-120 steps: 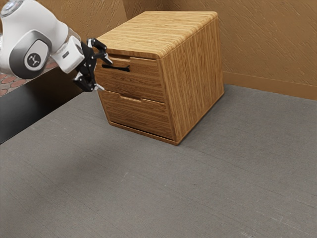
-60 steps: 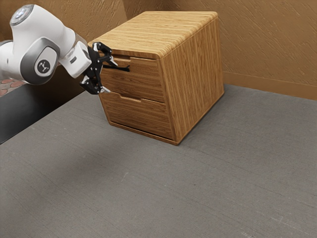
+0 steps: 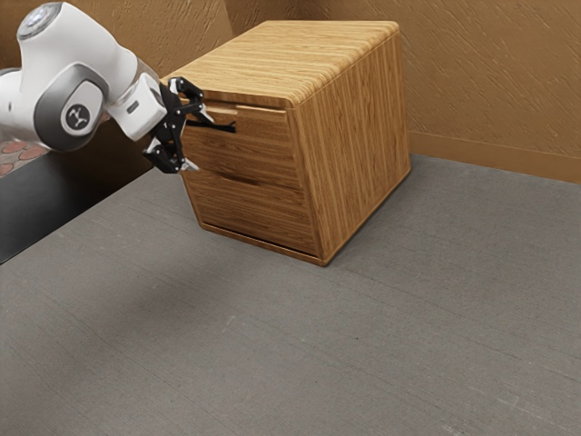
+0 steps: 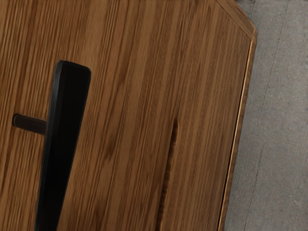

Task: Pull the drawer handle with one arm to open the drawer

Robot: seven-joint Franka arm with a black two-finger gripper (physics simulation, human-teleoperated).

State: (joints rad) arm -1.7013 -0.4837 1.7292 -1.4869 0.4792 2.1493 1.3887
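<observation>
Here's the white arm (image 3: 73,86), reaching in from the exterior view's left, with the end effector (image 3: 196,138) right up at the front face of the wooden cabinet (image 3: 349,136). Its black fingers (image 3: 188,89) are spread wide, one high and one low, and nothing is clamped between them. The drawer handle (image 3: 216,127) is a slim black bar across the upper drawer (image 3: 245,150). The end of the bar nearest the arm sits in the gap between those open fingers. Whether either finger touches the bar, I can't tell from this angle.

The cabinet stands on the grey floor (image 3: 363,345), close to a corner of the tan walls (image 3: 490,73). The upper drawer's front stands slightly out from the rest of the cabinet's face.

Over to the wrist view: the handle (image 4: 62,144) shows as a long dark bar, close under the hand. A short dark post (image 4: 29,123) joins it to the striped wood of the drawer front. A thin dark slit (image 4: 172,154) runs through the grain beside the bar. Past it is the cabinet's pale edge (image 4: 239,130), with grey floor beyond.
</observation>
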